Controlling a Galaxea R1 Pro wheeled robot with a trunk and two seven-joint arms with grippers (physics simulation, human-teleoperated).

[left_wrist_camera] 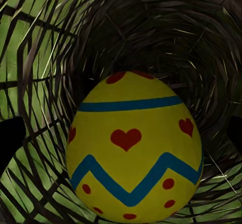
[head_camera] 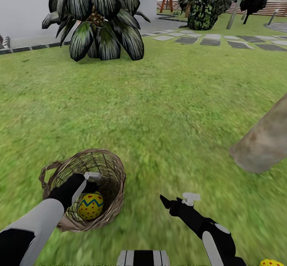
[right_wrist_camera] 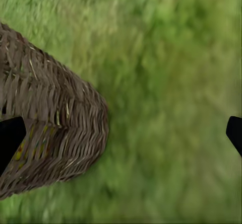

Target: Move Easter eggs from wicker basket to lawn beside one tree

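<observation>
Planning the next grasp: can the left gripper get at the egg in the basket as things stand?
Probably yes. The left gripper is already inside the basket, open, with the egg straight ahead between its fingertips and nothing between them.

in the head view we see the wicker basket [head_camera: 104,166] on the lawn [head_camera: 167,110] at lower left of the frame, with one easter egg [head_camera: 90,205] inside it. the left gripper [head_camera: 85,184] reaches into the basket just above that egg. the right gripper [head_camera: 177,202] sits to the basket's right, at lower centre, over grass. a tree trunk [head_camera: 265,140] stands at the right edge. a palm [head_camera: 97,16] is at upper left, paving slabs [head_camera: 223,40] at upper right. another egg [head_camera: 272,263] peeks in at the lower right corner.
</observation>
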